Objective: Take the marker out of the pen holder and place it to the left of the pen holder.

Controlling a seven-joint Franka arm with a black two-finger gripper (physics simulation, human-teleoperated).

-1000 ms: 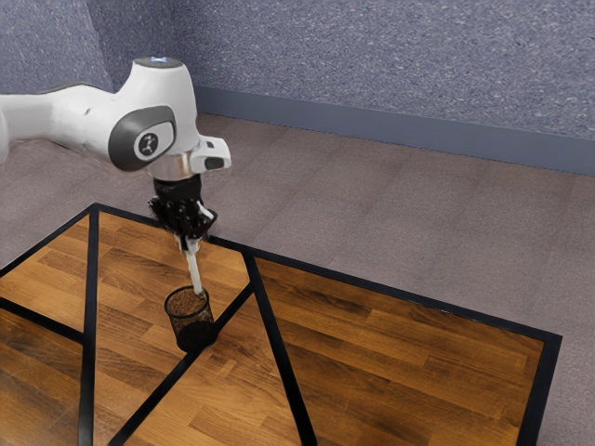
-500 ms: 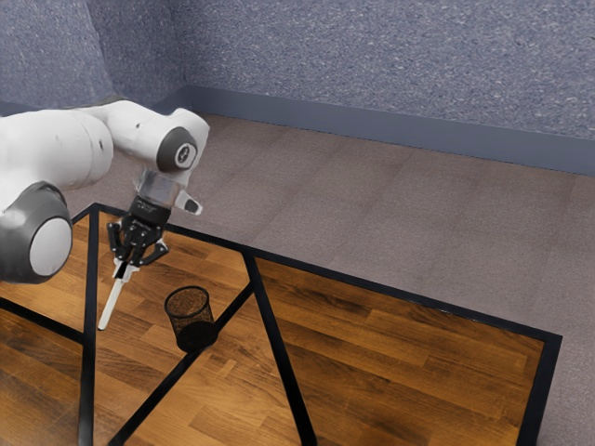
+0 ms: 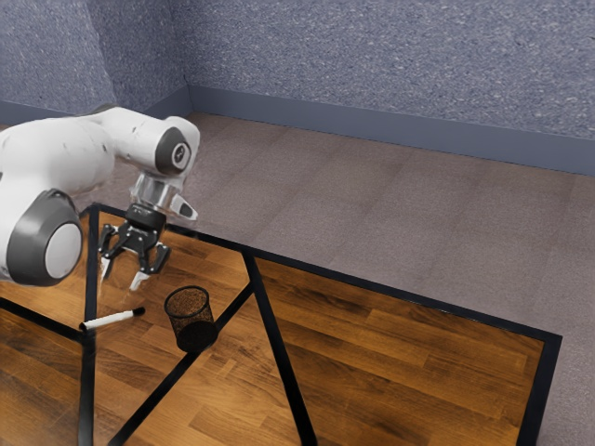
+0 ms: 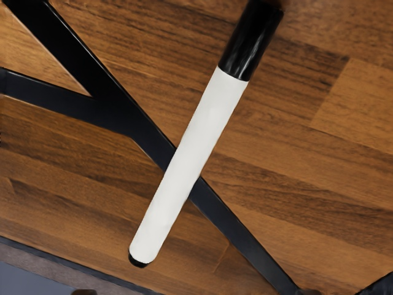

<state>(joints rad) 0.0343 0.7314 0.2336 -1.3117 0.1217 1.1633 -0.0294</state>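
A speckled blue-grey wall (image 3: 390, 65) spans the back of the exterior view, with a brownish-grey floor (image 3: 400, 214) below it. On that floor stands the table (image 3: 400, 344), its brown wood-strip top edged in black and crossed by black bands. The white and grey arm (image 3: 65, 153) comes in from the exterior view's left and bends down over the far left part of the tabletop.

At its lower end, the black end effector (image 3: 123, 275) points downward, released, with its two fingers spread apart and nothing between them. It hangs above the tabletop, close to the marker but apart from it.

The round black mesh pen holder (image 3: 189, 321) stands upright on the table, open at the top. The marker (image 3: 112, 320) lies on its side on the table, out of the pen holder and on the exterior view's left of it, without touching it. Its black cap (image 4: 250, 43) points toward the pen holder; its white barrel (image 4: 190, 157) crosses a black band, and its far end has a small black tip (image 4: 138, 265).
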